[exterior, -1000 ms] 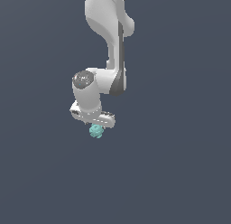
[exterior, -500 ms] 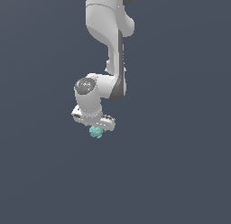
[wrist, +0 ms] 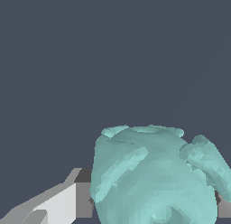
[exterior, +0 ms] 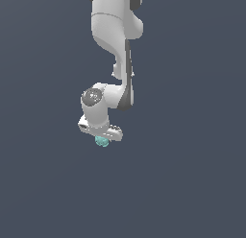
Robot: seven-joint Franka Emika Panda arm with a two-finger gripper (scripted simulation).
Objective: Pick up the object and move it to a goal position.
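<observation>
Claw [exterior: 102, 139] clamped around the pale teal lump [exterior: 101, 141], pointing down. White arm [exterior: 113, 35] reaches in from above. Lump fills the lower right of the wrist view [wrist: 153, 178].

Background [exterior: 192, 184]: flat, uniform slate blue-grey across the whole exterior view, from 12 o'clock round to 12 again. No edges, seams or horizon line to be made out in it. No texture or markings visible. Shading even, perhaps a touch lighter toward 6 o'clock, hard to tell. Wrist view: same plain dark blue-grey field [wrist: 90, 51] fills the frame's open part. Whether this is floor, wall or tabletop cannot be told from either view.
</observation>
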